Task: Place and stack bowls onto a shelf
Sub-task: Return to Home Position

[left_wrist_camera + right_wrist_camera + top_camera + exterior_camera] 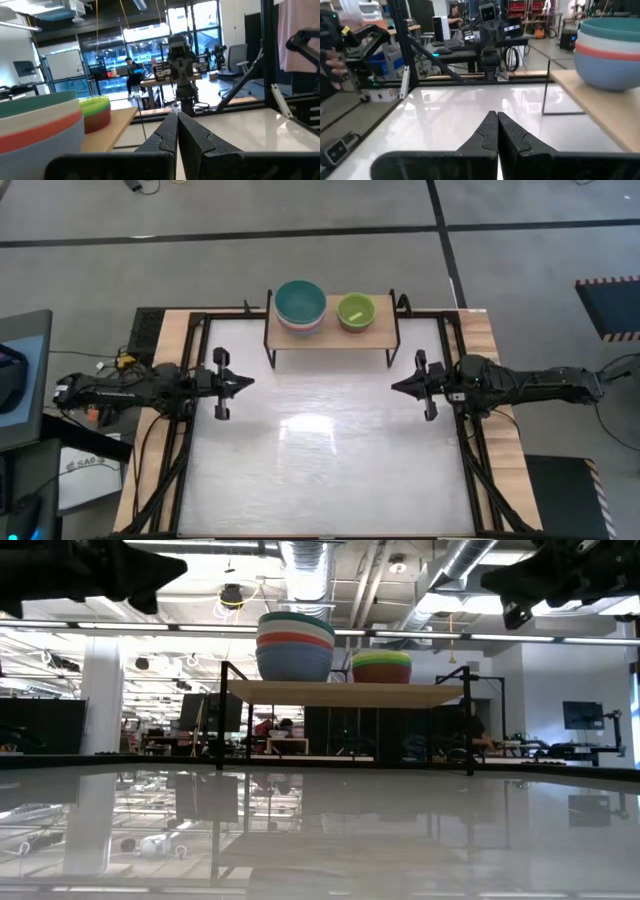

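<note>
The shelf (pixel 332 332), a wood plank on thin black legs, stands at the table's far middle. On it rests a stack of larger bowls (pixel 300 306), dark teal on top, with white, red and slate blue below in the low view (pixel 295 645). Beside it rests a stack of smaller bowls (pixel 356 311), lime green on top (pixel 381 666). My left gripper (pixel 250 382) is shut and empty at the table's left side. My right gripper (pixel 395 388) is shut and empty at the right side. Both hang above the table top.
The white table top (pixel 320 450) spreads bare between and in front of the two arms. A black frame (pixel 455 430) runs along the table's edges. The shelf's legs (pixel 222 720) stand on the table at the far side.
</note>
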